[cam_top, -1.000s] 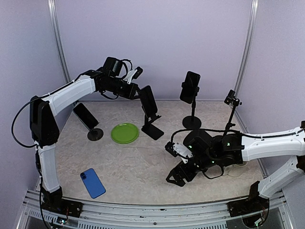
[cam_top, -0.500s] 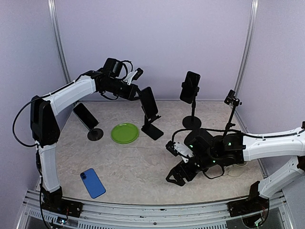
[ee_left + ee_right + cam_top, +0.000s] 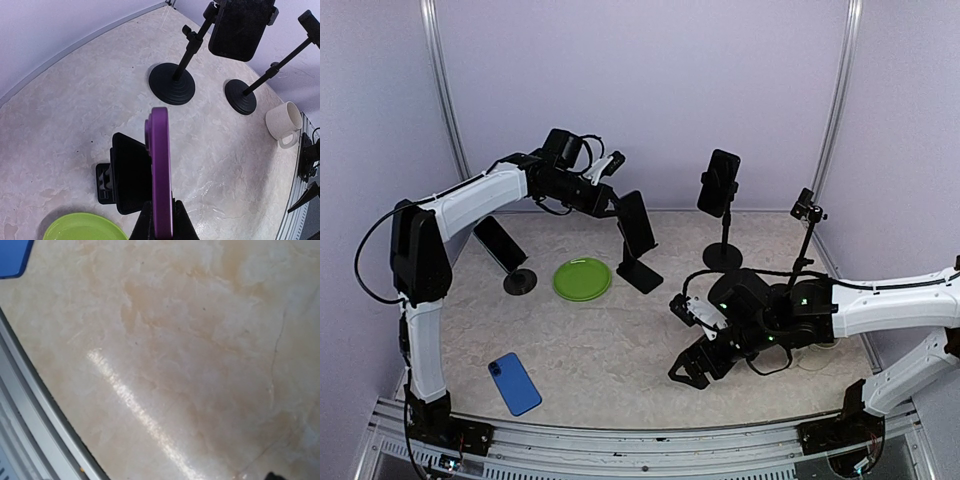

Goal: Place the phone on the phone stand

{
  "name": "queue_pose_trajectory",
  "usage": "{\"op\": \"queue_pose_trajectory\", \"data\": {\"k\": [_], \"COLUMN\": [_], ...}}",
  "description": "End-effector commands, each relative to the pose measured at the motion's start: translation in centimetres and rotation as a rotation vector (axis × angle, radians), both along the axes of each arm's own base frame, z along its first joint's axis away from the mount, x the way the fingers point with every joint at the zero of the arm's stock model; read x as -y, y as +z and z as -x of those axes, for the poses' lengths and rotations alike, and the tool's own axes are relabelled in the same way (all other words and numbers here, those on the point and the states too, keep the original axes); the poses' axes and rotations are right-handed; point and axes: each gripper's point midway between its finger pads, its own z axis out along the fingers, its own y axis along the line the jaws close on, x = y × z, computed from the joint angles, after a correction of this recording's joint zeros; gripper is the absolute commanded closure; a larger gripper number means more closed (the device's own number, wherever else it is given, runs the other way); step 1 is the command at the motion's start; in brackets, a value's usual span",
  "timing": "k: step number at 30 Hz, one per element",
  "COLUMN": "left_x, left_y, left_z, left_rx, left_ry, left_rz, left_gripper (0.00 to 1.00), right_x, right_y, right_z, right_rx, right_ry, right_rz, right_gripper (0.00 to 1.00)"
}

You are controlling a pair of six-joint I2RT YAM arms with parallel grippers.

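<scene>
My left gripper (image 3: 617, 205) is shut on a purple phone (image 3: 637, 224) and holds it upright, above the black folding phone stand (image 3: 640, 271) at the back middle of the table. In the left wrist view the phone (image 3: 161, 170) shows edge-on between my fingers (image 3: 142, 222), just right of the stand's black back plate (image 3: 131, 172) and apart from it. My right gripper (image 3: 690, 370) hangs low over the table at the front right, open and empty. Its wrist view shows mostly bare table.
A green plate (image 3: 582, 279) lies left of the stand. A dark phone sits on a round-base stand (image 3: 503, 248) at the left. Another phone is on a tall stand (image 3: 719, 184); an empty tall stand (image 3: 807, 212) and a white cup (image 3: 283, 118) are at the right. A blue phone (image 3: 514, 383) lies front left.
My left gripper has moved a little right and down with the purple phone, closer to the folding stand. The right arm has barely moved.
</scene>
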Motion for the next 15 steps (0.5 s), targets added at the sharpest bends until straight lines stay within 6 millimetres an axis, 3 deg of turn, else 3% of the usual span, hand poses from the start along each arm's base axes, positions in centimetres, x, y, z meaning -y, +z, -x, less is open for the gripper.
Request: {"op": "queue_pose_trajectory", "data": {"k": [1, 8, 13, 15], "left_x": [-0.1, -0.5, -0.8, -0.8], "left_y": [1.7, 1.1, 0.9, 0.8], "left_z": [-1.1, -1.6, -2.6, -3.0], "left_rx": [0.060, 0.045, 0.053, 0.058], "left_ry": [-0.023, -0.028, 0.010, 0.022], "left_rz": [0.045, 0.055, 0.049, 0.047], "left_gripper": [1.00, 1.00, 0.72, 0.67], "right_x": [0.5, 0.3, 0.2, 0.2], "right_y": [0.0, -0.1, -0.2, -0.2], "right_z": [-0.1, -0.1, -0.2, -0.2], "right_rx": [-0.008, -0.006, -0.004, -0.004], "right_ry": [-0.012, -0.003, 0.002, 0.002], "right_rz": [0.002, 0.011, 0.017, 0.020], "right_gripper": [0.09, 0.09, 0.09, 0.09]}}
